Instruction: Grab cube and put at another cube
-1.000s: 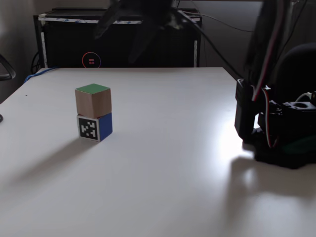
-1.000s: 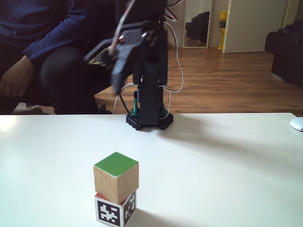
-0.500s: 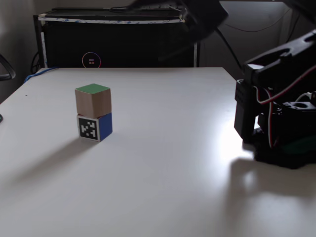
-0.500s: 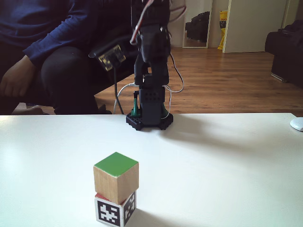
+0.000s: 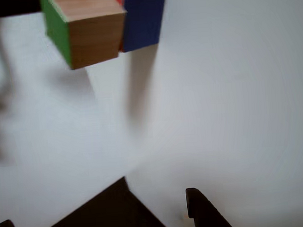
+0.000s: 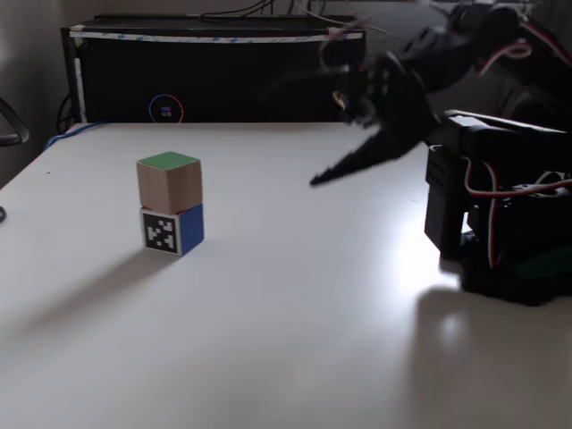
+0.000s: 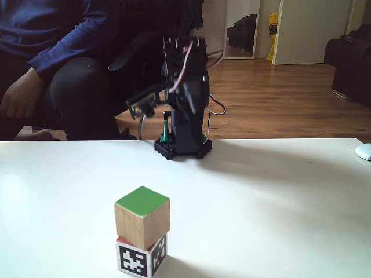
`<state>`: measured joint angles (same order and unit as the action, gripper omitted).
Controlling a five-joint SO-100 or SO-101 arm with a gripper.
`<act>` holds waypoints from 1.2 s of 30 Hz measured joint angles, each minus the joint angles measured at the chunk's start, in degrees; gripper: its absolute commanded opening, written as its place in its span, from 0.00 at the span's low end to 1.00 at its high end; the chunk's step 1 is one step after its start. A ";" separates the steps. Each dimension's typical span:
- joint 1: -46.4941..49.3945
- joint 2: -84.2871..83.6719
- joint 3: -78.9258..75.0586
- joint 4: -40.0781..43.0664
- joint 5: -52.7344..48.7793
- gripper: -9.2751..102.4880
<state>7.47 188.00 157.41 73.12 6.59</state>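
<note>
The cube (image 6: 169, 181) with the green face on top is stacked on another cube (image 6: 172, 231), which shows a black-and-white marker face and a navy side. In another fixed view the green-topped cube (image 7: 142, 216) sits slightly turned on the marker cube (image 7: 141, 258), with a sliver of red between them. In the other view the cube (image 5: 83, 30) and the navy cube (image 5: 142, 20) lie at the top left, far from my gripper (image 5: 157, 191). It is open and holds nothing. My arm (image 6: 393, 98) reaches out over the table, well right of the stack.
The arm's base (image 6: 500, 232) stands at the table's right edge in a fixed view. A black cabinet (image 6: 214, 71) lines the table's far side. A seated person (image 7: 52, 63) is behind the arm (image 7: 185, 92). A white object (image 7: 364, 152) lies at the table's right edge.
The arm has swung back from high above the table towards its base, and the gripper has dropped lower. The stacked cubes have not moved.
</note>
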 measured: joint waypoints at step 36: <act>0.79 0.18 13.36 0.53 -7.21 0.08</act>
<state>8.26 188.17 170.77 73.65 -0.62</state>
